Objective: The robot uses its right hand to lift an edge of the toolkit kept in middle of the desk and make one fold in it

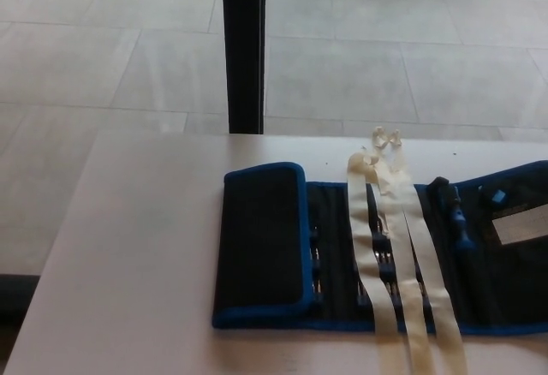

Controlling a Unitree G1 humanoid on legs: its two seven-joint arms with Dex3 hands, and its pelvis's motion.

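Note:
A black toolkit roll with blue trim (479, 281) lies on the white desk (145, 255), running off the picture's right edge. Its left end flap (261, 238) is folded over onto the rest. Small tools sit in the pockets, among them a blue-handled one (461, 221). Three cream ribbon ties (390, 247) lie across the roll from the far side down to the desk's front edge. Neither of my hands shows in the head view.
A black vertical post (244, 45) stands behind the desk's far edge. Grey floor tiles (385, 50) lie beyond. A white label (522, 223) sits on the toolkit at the right.

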